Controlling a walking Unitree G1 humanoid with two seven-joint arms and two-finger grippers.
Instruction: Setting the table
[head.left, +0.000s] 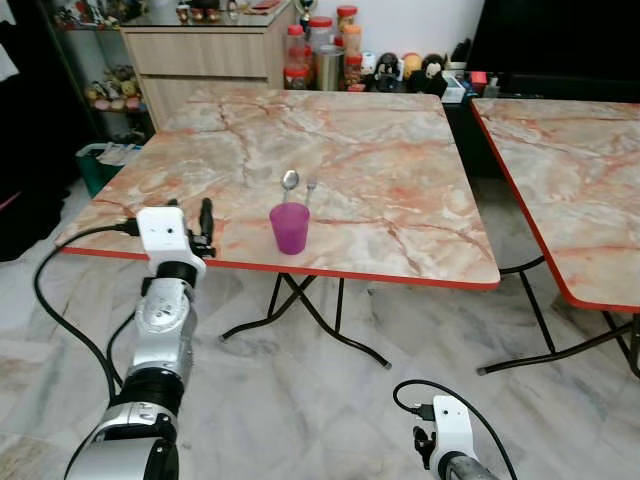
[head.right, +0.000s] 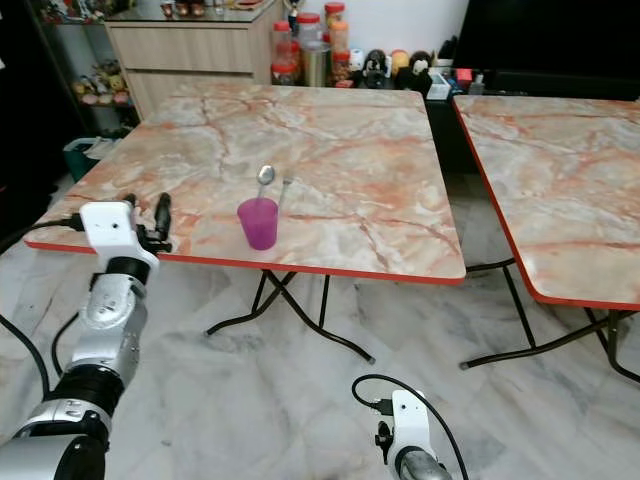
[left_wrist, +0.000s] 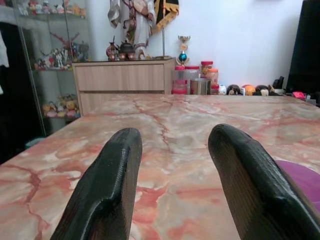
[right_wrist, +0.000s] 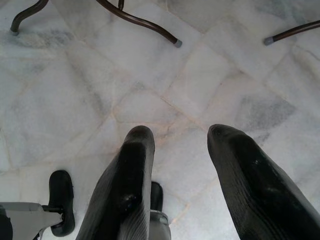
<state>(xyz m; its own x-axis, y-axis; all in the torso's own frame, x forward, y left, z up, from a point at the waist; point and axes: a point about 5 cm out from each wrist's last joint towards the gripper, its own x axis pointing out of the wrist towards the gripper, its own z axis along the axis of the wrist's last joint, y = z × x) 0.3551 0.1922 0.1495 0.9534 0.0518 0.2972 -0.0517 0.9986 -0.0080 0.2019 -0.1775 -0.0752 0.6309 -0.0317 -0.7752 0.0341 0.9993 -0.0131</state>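
A purple cup (head.left: 289, 228) stands near the front edge of the marble-patterned table (head.left: 400, 170). Just behind the cup lie a spoon (head.left: 290, 180) and a fork (head.left: 311, 184), side by side. My left gripper (head.left: 192, 216) is raised at the table's near-left edge, to the left of the cup and apart from it. In the left wrist view its fingers (left_wrist: 115, 175) are open with nothing between them, and the cup (left_wrist: 300, 177) peeks in at the side. My right gripper (right_wrist: 175, 135) hangs low over the floor, open and empty.
A second marble table (head.left: 570, 180) stands to the right across a narrow gap. Folding metal legs (head.left: 300, 310) spread under the near table. A wooden cabinet (head.left: 205, 55), jars (head.left: 320, 50) and a black screen (head.left: 560, 40) line the back wall. A green basket (head.left: 100, 160) sits at the left.
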